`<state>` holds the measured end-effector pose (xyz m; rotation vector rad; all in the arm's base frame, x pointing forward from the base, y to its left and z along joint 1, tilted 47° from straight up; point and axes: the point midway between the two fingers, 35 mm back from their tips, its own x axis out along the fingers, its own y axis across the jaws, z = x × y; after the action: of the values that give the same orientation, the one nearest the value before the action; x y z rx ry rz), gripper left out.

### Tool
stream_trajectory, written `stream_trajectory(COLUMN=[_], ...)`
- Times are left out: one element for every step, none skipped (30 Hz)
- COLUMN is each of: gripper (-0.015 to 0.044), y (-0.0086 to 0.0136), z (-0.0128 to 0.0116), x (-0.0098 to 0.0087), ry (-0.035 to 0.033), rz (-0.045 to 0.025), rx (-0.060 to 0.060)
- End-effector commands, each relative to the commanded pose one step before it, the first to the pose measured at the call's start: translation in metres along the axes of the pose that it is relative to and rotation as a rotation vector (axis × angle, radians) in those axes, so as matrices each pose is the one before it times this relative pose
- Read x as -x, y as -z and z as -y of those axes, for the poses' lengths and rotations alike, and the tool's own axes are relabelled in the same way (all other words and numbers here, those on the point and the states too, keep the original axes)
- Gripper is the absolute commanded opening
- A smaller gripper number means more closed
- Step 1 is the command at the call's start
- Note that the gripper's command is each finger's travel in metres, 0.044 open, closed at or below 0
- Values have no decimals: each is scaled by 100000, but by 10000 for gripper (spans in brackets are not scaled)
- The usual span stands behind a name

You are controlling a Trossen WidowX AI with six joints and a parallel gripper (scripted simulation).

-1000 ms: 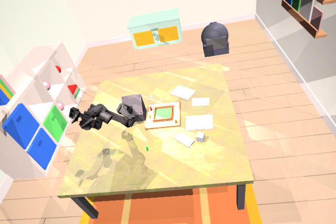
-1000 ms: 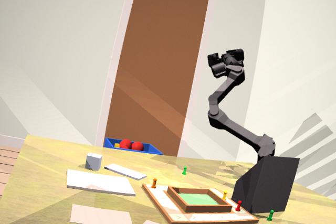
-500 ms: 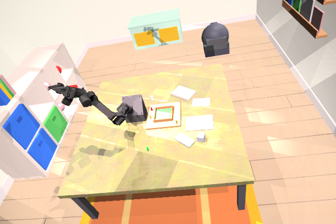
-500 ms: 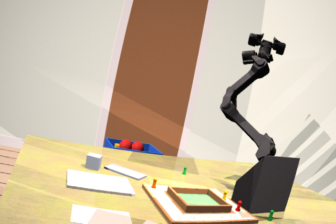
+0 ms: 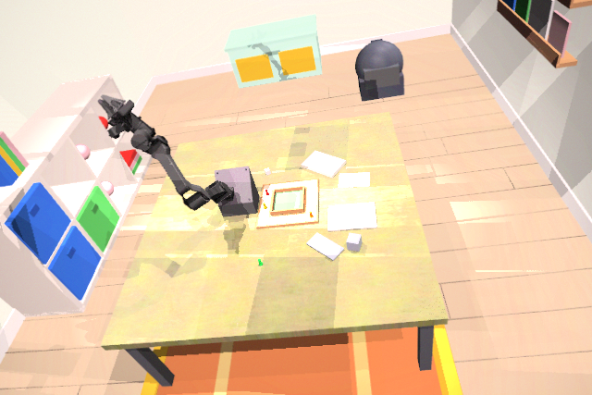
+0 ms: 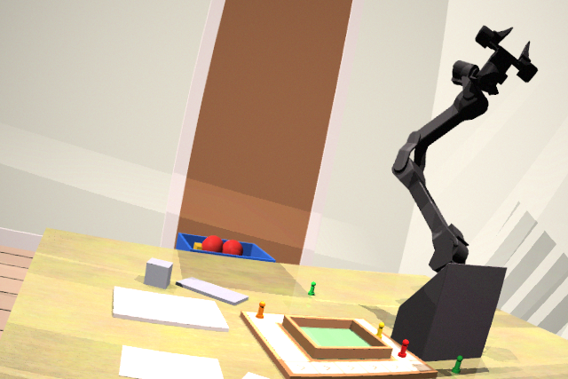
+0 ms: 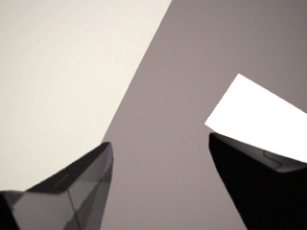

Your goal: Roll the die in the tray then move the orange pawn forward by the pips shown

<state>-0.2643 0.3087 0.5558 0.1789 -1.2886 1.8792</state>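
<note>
High above the tabletop [image 5: 205, 295] [image 6: 82, 260], holds the tool [image 5: 108, 103] [image 6: 520, 35] [image 7: 160, 145] up and away from the board [image 5: 312, 220] [image 6: 271, 340], fingers parted and released, with nothing between. Near the arm's dark base block [image 5: 237, 190] [image 6: 468, 311], shows a small white die [image 5: 266, 171] on the tabletop, outside the tray, too small for reading pips. On the board, has the square, wooden-walled tray [image 5: 272, 213] [image 6: 353, 353] with its green floor in plain sight. Around that tray, stands the orange pawn [image 5: 311, 214] [image 6: 260, 309] upright near one corner, and the yellow pawn [image 5: 265, 205] [image 6: 381, 329] and red pawn [image 5: 266, 191] [image 6: 404, 348] on the side toward the base block. Beyond the tabletop, carries two red balls [image 6: 212, 244] and something yellow [image 6: 197, 246] together inside a blue bin [image 6: 259, 253]. In the white shelf unit [image 5: 62, 99], keeps pink balls [image 5: 81, 152] and red pieces [image 5: 129, 156] in open compartments, with blue and green fronts covering others.
</note>
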Motion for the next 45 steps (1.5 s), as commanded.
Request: stream_trajectory(gripper=[275, 275, 275, 275, 275, 275, 275, 275, 275, 275, 275, 275, 275, 275, 275, 275, 275, 275, 275, 275, 275, 275, 275, 275, 275, 275, 275, 275, 275, 275, 275, 275, 275, 275, 275, 275, 275, 275, 275, 275, 275, 275, 275, 275, 275], y=[5988, 1588, 1598, 1606, 1613, 1619, 1623, 1626, 1622, 1461, 1204, 1675, 1783, 1605, 1532, 1517, 1504, 1496, 1488, 1478, 1631, 1677, 1659, 1640, 1618, 1596, 1571, 1546, 1519, 1491, 1508, 1496, 1462, 1426, 1390, 1354, 1317, 1280, 1243, 1206, 1256, 1229, 1186, 1142, 1100], z=[-2868, -548, -511, -475, -439, -403, -368, -333, -298, -239, -239, -314, -292, -194, -134, -90, -48, -8, 31, 69, 116, 166, 213, 258, 301, 342, 382, 419, 455, 489, 564, 604, 634, 662, 688, 711, 732, 751, 768, 783, 862, 885, 894, 901, 906], x=[-155, -162, -177, -193, -208, -223, -238, -253, -268, -257, -251, -340, -376, -382, -388, -398, -409, -421, -433, -445, -505, -538, -553, -568, -583, -598, -612, -626, -640, -654, -709, -733, -747, -761, -774, -787, -799, -811, -822, -833, -899, -922, -933, -942, -951], ry=[-6656, -1450, -1369, -1290, -1211, -1135, -1059, -986, -911, -761, -1604, -2214, -1978, -940, -574, -456, -349, -257, -171, -86, -9, 97, 202, 304, 403, 500, 593, 684, 773, 858, 1028, 1131, 1216, 1300, 1380, 1458, 1534, 1607, 1679, 1748, 1961, 2064, 2140, 2214, 2287], rz=[-15683, -4284, -4313, -4340, -4365, -4387, -4407, -4425, -4426, -3997, -2538, -3523, -3993, -4144, -4136, -4127, -4122, -4123, -4124, -4123, -4576, -4743, -4734, -4723, -4709, -4694, -4676, -4657, -4637, -4615, -4785, -4824, -4796, -4766, -4736, -4705, -4673, -4641, -4609, -4576, -4874, -4899, -4858, -4818, -4776], rx=[-6592, -1569, -1586, -1602, -1620, -1639, -1658, -1677, -1692, -1541, -375, -640, -1391, -2589, -2884, -2914, -2937, -2952, -2965, -2978, -3317, -3459, -3475, -3489, -3502, -3514, -3525, -3534, -3542, -3548, -3710, -3764, -3764, -3762, -3757, -3749, -3739, -3726, -3710, -3692, -3963, -3987, -3953, -3916, -3875])
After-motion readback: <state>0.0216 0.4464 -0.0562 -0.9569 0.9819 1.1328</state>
